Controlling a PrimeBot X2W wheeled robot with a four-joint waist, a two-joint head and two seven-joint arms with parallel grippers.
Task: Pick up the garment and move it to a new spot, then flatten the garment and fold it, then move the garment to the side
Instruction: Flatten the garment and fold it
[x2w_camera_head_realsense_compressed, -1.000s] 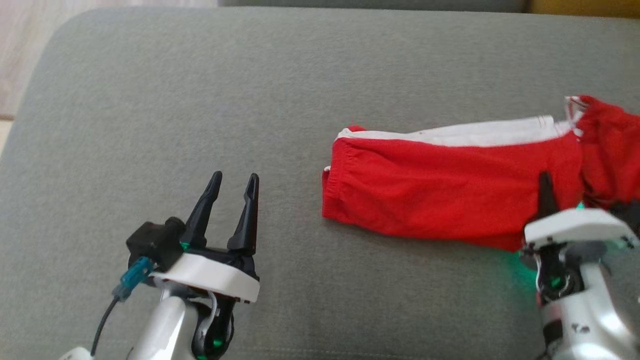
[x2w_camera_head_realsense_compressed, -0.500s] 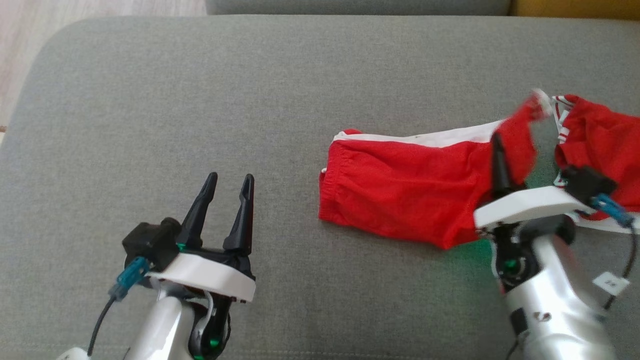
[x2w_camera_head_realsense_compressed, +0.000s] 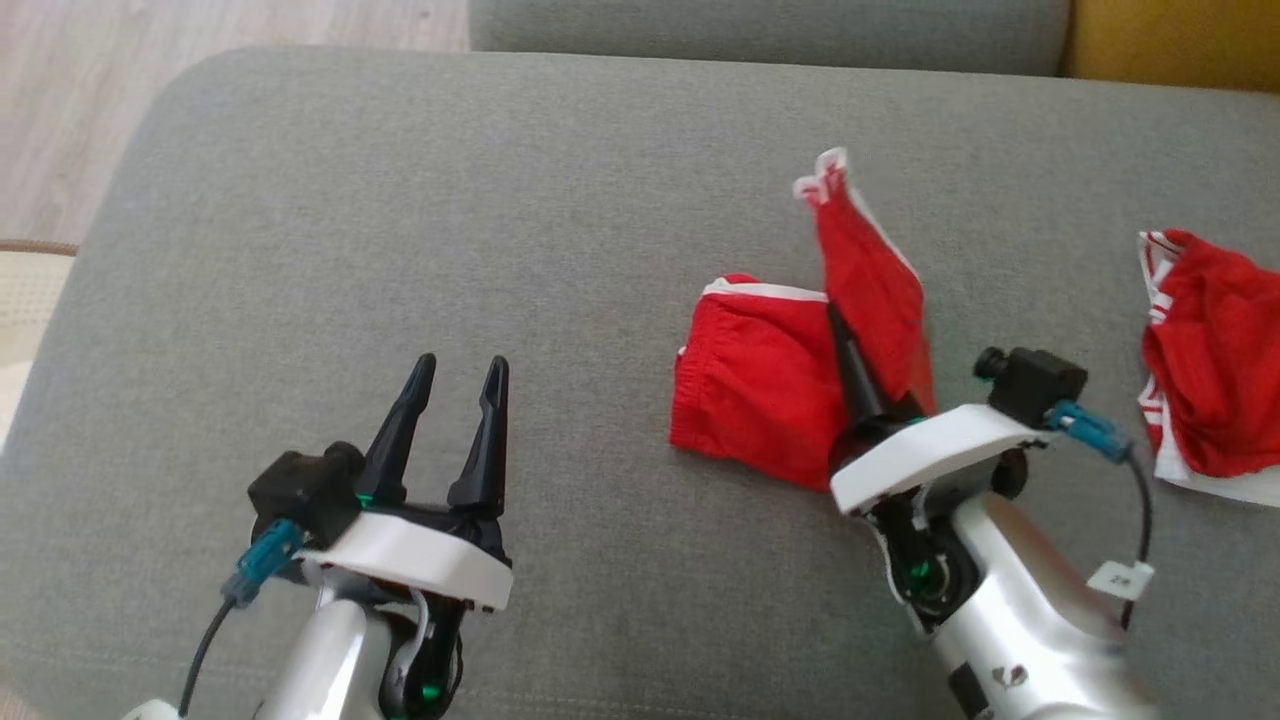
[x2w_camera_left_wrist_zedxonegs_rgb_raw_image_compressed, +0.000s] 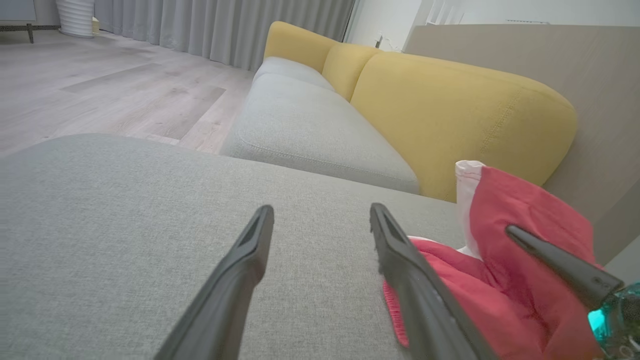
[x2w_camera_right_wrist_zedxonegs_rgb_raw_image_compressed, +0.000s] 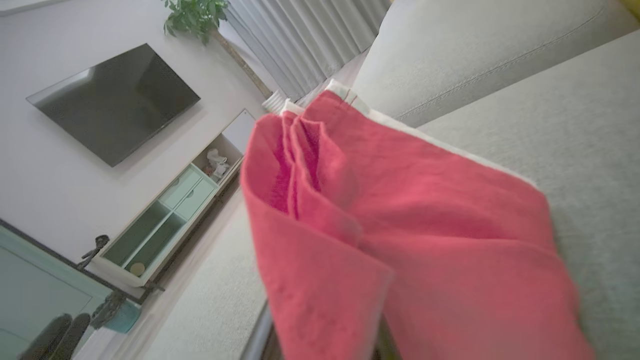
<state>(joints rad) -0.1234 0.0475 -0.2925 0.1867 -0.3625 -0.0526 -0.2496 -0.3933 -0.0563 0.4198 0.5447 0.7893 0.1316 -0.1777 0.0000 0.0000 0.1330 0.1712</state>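
Note:
The garment is red with white trim and lies on the grey cushion right of centre. My right gripper is shut on one end of it and holds that end up as a standing flap over the flat part. The right wrist view shows the same red cloth bunched close to the lens and covering the fingers. My left gripper hovers open and empty at the lower left, well apart from the garment. In the left wrist view its fingers spread wide, with the garment to their right.
A second red and white garment lies crumpled at the cushion's right edge. Another grey seat and a yellow sofa back stand beyond the cushion. Wooden floor lies past its left side.
My right gripper has swept left with the garment's right end, lifting it over the flat part so the cloth is far shorter. The head view has shifted a little. The left arm has kept still.

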